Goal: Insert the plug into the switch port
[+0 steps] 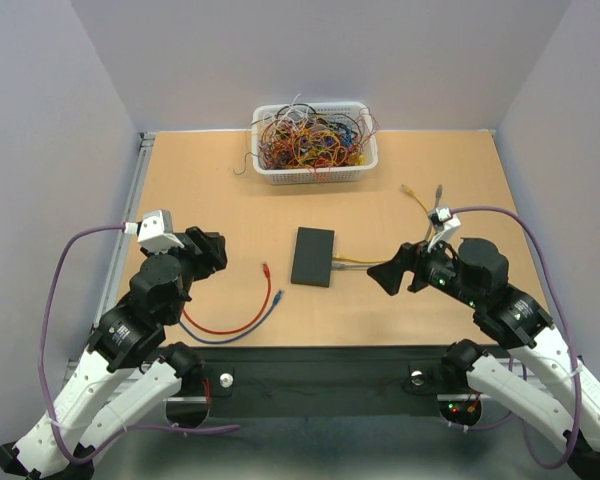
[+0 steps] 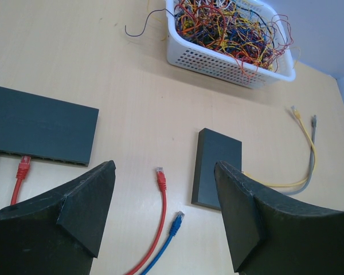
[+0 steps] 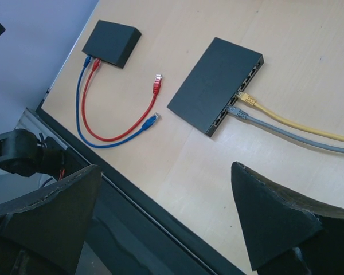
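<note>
Top external view: I see left gripper (image 2: 164, 165) and right gripper (image 3: 165, 167) both released, empty. The flat matte-black switch box (image 1: 312, 256) sits centre of the wooden table (image 1: 430, 320), ports (image 3: 252, 73) facing right; loose red plug (image 1: 267, 268) just left.

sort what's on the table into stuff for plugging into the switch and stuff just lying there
Job: middle switch, its ports, red plug, blue plug.
Lying about: wire basket, left switch, yellow cable, grey cable.
</note>
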Action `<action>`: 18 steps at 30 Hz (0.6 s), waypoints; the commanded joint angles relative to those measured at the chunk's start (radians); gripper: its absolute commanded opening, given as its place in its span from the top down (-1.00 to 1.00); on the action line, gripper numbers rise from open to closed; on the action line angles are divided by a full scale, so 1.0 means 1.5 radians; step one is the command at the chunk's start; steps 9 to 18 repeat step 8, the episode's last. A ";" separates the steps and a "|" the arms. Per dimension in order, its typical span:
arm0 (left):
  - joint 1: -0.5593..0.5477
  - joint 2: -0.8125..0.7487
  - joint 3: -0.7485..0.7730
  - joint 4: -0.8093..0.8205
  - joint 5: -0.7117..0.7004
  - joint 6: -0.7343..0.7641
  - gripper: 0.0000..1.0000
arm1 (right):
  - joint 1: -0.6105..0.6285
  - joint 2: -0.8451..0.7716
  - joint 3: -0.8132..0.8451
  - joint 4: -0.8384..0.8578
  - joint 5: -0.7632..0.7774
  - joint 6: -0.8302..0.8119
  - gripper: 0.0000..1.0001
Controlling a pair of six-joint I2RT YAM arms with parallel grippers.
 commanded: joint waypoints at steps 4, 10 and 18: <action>-0.001 0.004 -0.004 0.021 -0.012 0.007 -0.61 | 0.002 -0.015 -0.010 0.043 -0.028 -0.009 -0.98; -0.001 0.005 -0.004 0.021 -0.013 0.007 -0.61 | 0.002 -0.038 -0.007 0.047 -0.026 -0.014 -0.99; -0.001 0.005 -0.004 0.021 -0.013 0.007 -0.61 | 0.002 -0.038 -0.007 0.047 -0.026 -0.014 -0.99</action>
